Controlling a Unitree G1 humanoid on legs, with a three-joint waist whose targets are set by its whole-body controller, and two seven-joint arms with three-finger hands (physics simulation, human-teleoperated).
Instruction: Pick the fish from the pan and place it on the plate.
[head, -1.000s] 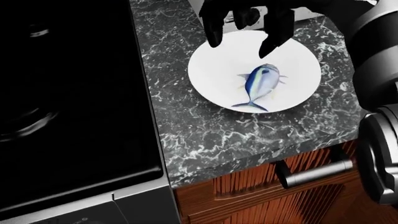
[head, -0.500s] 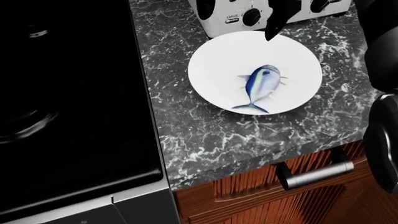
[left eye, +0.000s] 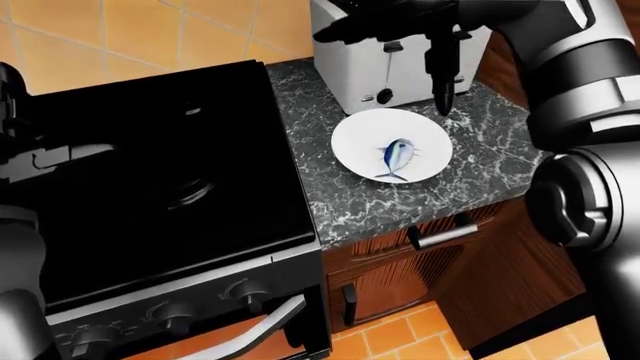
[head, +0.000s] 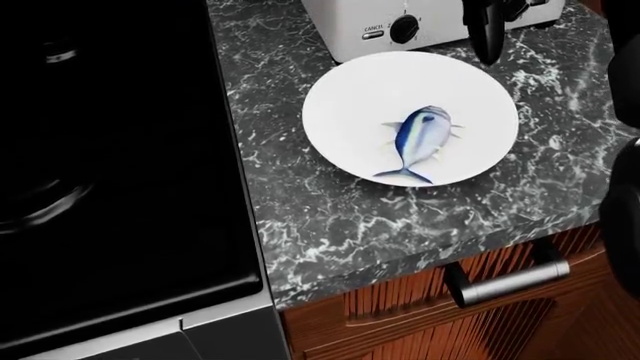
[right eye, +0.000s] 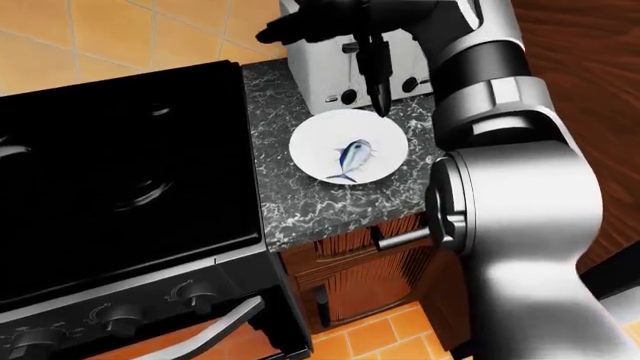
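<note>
On the black stove (left eye: 160, 180) at left the pan is not discernible, while the fish (head: 420, 139) lies on the white plate (head: 345, 112), and the right hand (left eye: 425, 34), released and empty, should lift straight clear beside the toaster (head: 370, 26).

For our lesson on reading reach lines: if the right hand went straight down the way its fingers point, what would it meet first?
Probably the plate's upper rim, beside the toaster. The right hand hangs open above it, fingers pointing down; the fish lies clear, nearer the middle. Height is hard to judge.
</note>
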